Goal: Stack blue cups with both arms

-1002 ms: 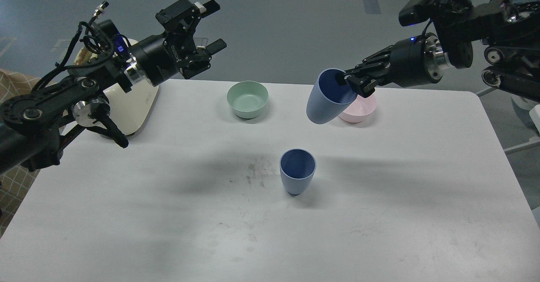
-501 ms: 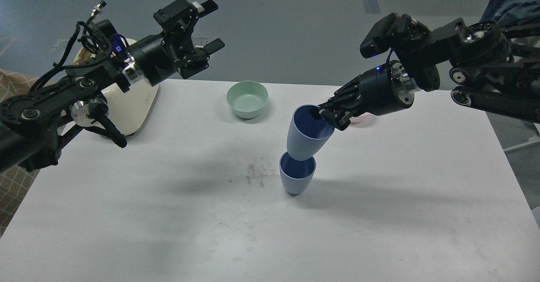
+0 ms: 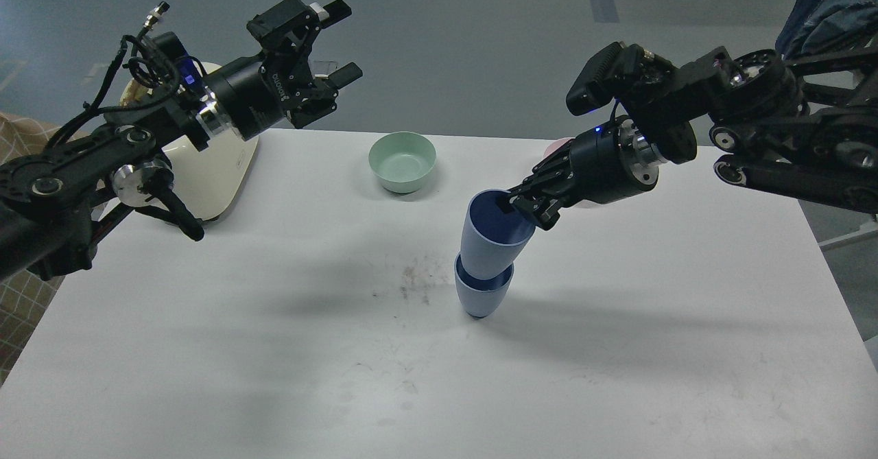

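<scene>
Upper blue cup (image 3: pixel 492 231), matte periwinkle, tapered, tilted a little rightward, narrow rounded base sunk into the mouth of the lower blue cup (image 3: pixel 481 298). Lower one upright on the white table (image 3: pixel 274 349), near the middle, smooth top smudged with dark scuffs just to its left. Right gripper (image 3: pixel 528 206), black and jointed, pinched on the upper cup's rim, one finger inside against the darker blue interior, one outside. Left gripper (image 3: pixel 336 44) up high beyond the table's far left corner, fingers spread wide, holding nothing. Glossy cream appliance (image 3: pixel 219 171) under that arm. Round mint-green bowl (image 3: pixel 402 162) at the far edge. Sliver of pink bowl (image 3: pixel 554 149) peeking from behind the right wrist.
</scene>
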### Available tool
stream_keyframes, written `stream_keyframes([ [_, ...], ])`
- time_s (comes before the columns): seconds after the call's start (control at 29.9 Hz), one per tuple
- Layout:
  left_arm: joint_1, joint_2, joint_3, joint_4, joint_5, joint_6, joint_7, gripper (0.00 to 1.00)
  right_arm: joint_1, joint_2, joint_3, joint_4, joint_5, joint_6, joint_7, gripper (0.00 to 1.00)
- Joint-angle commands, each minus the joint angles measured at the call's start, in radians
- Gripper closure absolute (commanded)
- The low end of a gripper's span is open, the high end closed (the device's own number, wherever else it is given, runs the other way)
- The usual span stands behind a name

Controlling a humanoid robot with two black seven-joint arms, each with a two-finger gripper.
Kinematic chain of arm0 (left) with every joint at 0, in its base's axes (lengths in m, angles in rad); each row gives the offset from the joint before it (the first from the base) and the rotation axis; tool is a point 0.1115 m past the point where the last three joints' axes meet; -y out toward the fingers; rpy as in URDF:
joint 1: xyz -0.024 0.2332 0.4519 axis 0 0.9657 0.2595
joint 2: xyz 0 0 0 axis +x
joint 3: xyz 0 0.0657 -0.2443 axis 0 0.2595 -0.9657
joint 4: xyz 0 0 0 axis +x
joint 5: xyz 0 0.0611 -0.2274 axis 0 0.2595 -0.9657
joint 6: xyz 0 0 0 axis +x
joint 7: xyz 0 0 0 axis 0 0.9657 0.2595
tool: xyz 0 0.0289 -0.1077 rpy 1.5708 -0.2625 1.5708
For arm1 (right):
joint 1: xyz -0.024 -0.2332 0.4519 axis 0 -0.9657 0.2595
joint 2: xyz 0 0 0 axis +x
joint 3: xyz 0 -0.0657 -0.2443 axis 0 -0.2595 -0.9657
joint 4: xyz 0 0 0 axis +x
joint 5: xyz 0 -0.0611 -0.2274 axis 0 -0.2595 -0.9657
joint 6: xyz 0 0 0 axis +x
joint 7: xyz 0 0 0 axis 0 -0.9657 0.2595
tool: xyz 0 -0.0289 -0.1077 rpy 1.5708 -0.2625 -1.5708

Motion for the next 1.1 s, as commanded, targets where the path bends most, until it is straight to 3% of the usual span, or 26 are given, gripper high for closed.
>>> stream_keyframes([
  [0.0, 0.002, 0.0, -0.001, 0.0, 0.0, 0.0, 0.0, 0.02, -0.003, 0.002, 0.0, 0.0, 0.0, 0.0, 0.0, 0.98],
  [0.5, 0.003, 0.0, -0.012, 0.0, -0.003, 0.0, 0.0, 0.02, 0.0, 0.0, 0.0, 0.002, 0.029, 0.0, 0.0, 0.71],
  [0.67, 0.005, 0.0, -0.012, 0.0, 0.0, 0.0, 0.0, 0.02, 0.016, -0.007, 0.006, -0.003, 0.06, 0.0, 0.0, 0.69],
  [0.83, 0.005, 0.002, -0.026, 0.005, -0.003, 0.002, 0.0, 0.02, 0.092, -0.082, 0.033, -0.011, 0.152, 0.0, 0.0, 0.57],
  [0.9, 0.009, 0.002, -0.038, 0.011, -0.003, 0.002, 0.0, 0.02, 0.121, -0.153, 0.07, -0.015, 0.216, 0.0, 0.0, 0.37],
  [0.93, 0.011, 0.002, -0.038, 0.011, -0.003, 0.003, 0.0, 0.02, 0.128, -0.174, 0.081, -0.015, 0.23, 0.0, 0.0, 0.32],
  [1.0, 0.011, 0.002, -0.04, 0.016, -0.003, 0.008, 0.0, 0.02, 0.134, -0.258, 0.124, -0.021, 0.287, -0.002, 0.0, 0.04],
  [1.07, 0.012, 0.002, -0.041, 0.016, -0.003, 0.018, 0.0, 0.02, 0.132, -0.295, 0.142, -0.035, 0.32, -0.002, 0.0, 0.02],
])
